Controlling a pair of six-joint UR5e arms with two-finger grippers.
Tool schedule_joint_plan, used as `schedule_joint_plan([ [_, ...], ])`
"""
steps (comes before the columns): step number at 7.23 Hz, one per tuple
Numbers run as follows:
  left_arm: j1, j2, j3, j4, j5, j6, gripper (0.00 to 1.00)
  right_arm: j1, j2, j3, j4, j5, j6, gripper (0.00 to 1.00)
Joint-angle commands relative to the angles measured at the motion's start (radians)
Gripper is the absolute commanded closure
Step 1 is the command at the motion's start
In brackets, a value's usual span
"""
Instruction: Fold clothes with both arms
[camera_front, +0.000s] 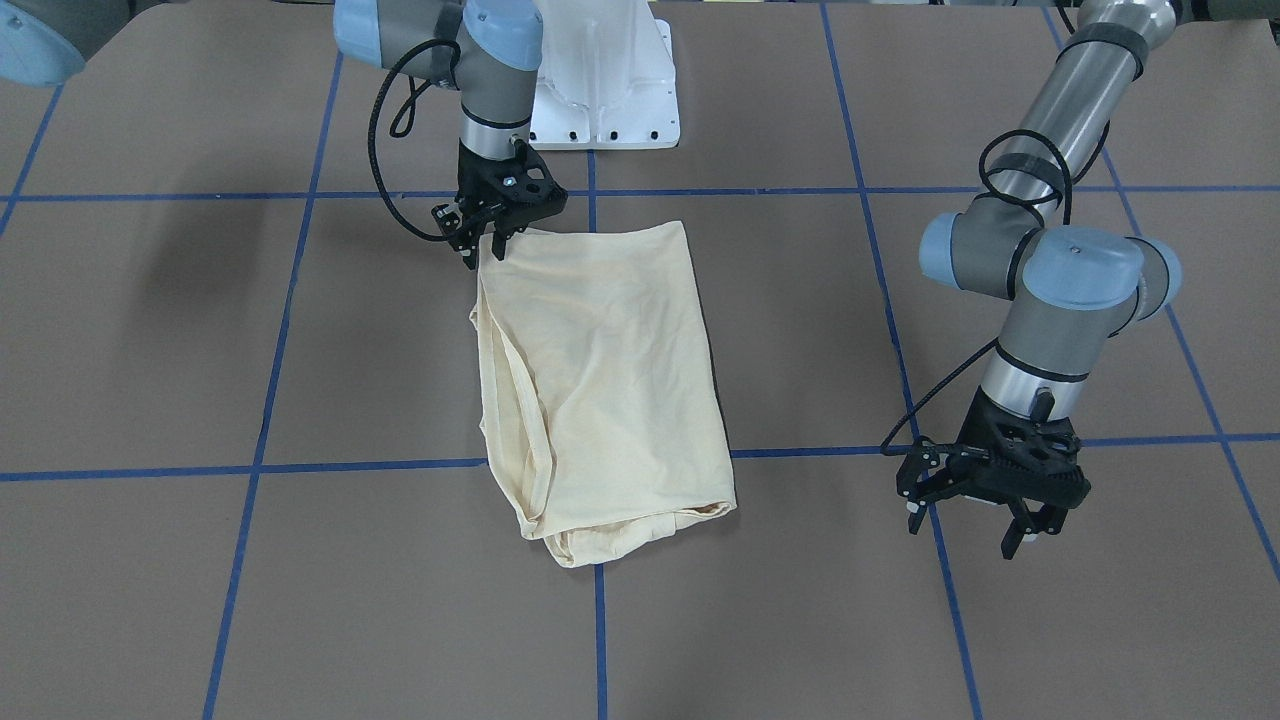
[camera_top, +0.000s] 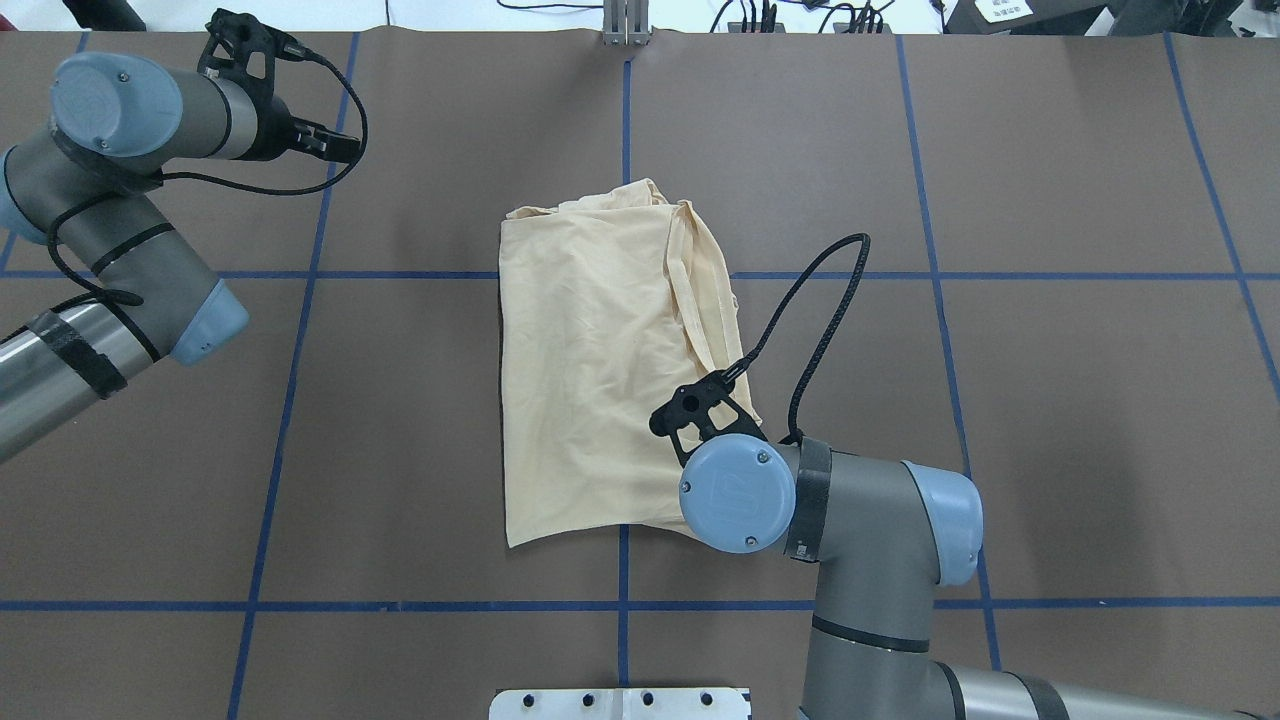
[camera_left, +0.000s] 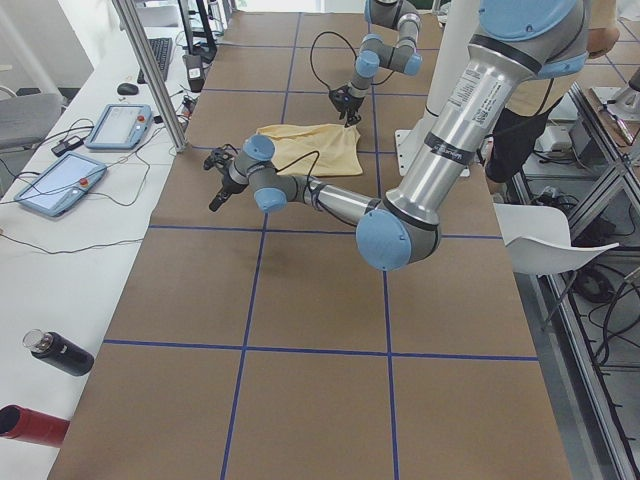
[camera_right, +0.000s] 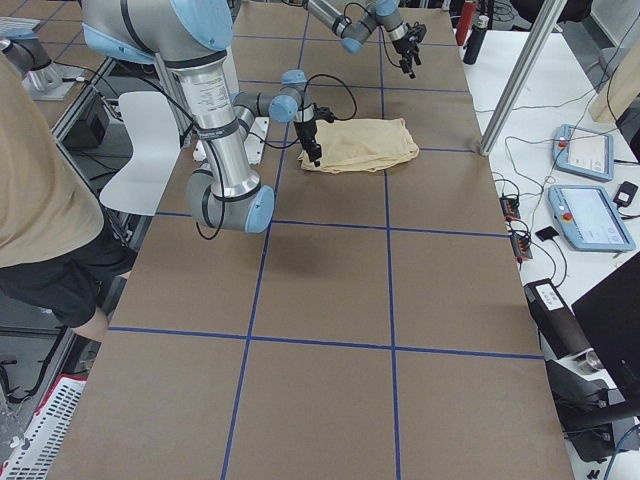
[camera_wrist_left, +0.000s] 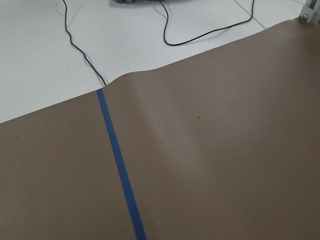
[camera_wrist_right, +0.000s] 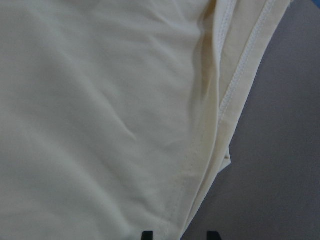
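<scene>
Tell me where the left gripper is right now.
In the front-facing view the left gripper hangs open on the view's right, well clear of the T-shirt, over a blue tape line.

Blue tape lines (camera_front: 598, 640) are crossing the brown table cover (camera_front: 800, 620) in a grid. On the white side bench (camera_left: 60, 260), a pendant (camera_left: 122, 125) and a second pendant (camera_left: 58, 185) are lying near a metal post (camera_left: 150, 70), while a black bottle (camera_left: 58, 352) and a red bottle (camera_left: 28, 424) are standing upright (nearest the camera). A person (camera_right: 40, 200) in a tan top is standing near a white chair (camera_right: 150, 140)
</scene>
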Motion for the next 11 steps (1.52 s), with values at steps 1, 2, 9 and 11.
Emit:
schedule_joint_plan([
  [1,0.002,0.000,0.000,0.000,0.000,0.000,0.00,0.083,0.074,-0.091,0.059,-0.002,0.007,0.00],
  [2,0.003,0.000,-0.002,0.000,0.000,0.000,0.00,0.132,0.176,-0.232,0.111,0.006,0.004,0.00],
  [9,0.003,0.002,-0.002,-0.002,0.000,0.000,0.00,0.257,0.352,-0.575,0.220,0.044,-0.088,0.00],
  [11,0.003,0.000,-0.002,-0.002,0.000,0.000,0.00,0.257,0.363,-0.606,0.247,0.044,-0.089,0.00],
])
